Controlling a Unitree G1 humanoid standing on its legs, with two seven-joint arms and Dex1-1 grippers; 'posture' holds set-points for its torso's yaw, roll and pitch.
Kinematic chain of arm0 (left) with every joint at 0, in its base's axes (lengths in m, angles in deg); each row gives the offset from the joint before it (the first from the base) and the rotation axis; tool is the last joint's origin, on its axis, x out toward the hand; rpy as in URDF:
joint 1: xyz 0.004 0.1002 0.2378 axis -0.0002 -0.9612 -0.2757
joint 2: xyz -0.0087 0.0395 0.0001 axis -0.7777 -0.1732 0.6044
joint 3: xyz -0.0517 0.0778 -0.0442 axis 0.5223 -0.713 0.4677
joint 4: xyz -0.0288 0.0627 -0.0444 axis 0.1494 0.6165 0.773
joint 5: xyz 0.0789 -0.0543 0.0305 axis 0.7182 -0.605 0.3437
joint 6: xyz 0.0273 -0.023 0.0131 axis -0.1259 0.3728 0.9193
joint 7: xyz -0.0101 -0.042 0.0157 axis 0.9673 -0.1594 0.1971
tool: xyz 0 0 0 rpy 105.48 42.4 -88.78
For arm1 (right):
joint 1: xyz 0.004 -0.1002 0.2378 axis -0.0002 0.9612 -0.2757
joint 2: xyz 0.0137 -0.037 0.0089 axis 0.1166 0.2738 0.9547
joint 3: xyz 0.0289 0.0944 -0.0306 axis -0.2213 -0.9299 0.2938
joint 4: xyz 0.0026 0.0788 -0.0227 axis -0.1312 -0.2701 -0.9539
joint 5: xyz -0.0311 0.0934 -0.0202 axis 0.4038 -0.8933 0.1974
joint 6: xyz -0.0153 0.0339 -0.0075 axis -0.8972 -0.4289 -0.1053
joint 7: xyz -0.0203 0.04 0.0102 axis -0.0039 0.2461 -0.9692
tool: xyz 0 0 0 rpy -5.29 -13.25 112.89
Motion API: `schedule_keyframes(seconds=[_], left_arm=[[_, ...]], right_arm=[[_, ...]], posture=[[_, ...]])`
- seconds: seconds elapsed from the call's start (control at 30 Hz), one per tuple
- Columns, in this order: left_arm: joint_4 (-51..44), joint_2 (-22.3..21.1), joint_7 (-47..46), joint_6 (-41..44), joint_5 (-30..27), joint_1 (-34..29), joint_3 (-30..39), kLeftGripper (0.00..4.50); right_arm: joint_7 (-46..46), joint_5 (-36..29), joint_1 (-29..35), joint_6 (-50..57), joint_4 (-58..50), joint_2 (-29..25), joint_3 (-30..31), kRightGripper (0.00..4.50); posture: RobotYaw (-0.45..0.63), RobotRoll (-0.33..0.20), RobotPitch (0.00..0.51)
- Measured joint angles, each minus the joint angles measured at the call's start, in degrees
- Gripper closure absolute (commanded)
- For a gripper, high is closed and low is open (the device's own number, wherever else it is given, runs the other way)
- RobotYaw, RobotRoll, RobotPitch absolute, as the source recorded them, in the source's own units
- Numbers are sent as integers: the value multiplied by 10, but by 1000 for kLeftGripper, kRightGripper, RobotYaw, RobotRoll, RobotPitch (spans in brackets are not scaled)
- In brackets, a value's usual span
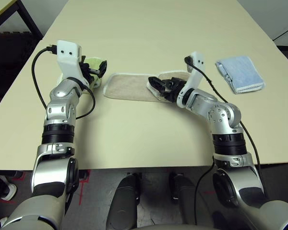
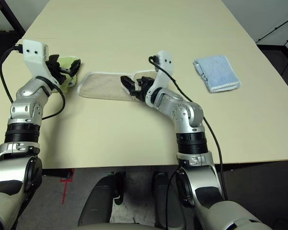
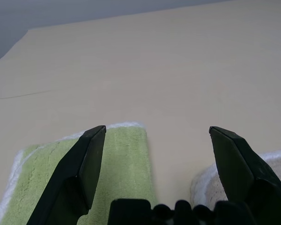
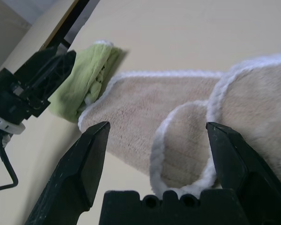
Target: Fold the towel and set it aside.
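Observation:
The beige towel lies stretched left to right at the middle of the table, white edging around it. Its right end is doubled over into a rounded flap. My right gripper hovers low over that folded end, pointing left, with its fingers open and nothing between them. My left gripper sits just past the towel's left end, above the lime-green towel. It is open and empty, and a corner of the beige towel shows beside its right finger.
A folded light-blue towel lies at the right of the table. The lime-green towel is bunched under my left wrist near the left edge. The table stretches bare beyond, and a black cable loops off my left arm.

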Motion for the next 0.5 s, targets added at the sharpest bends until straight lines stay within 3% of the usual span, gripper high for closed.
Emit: schedule_keyframes(seconds=[0.5], left_arm=[[-5, -3, 0, 0, 0, -1, 0, 0]], right_arm=[[-16, 7, -28, 4, 86, 21, -3, 29]], posture=[[146, 0, 143]])
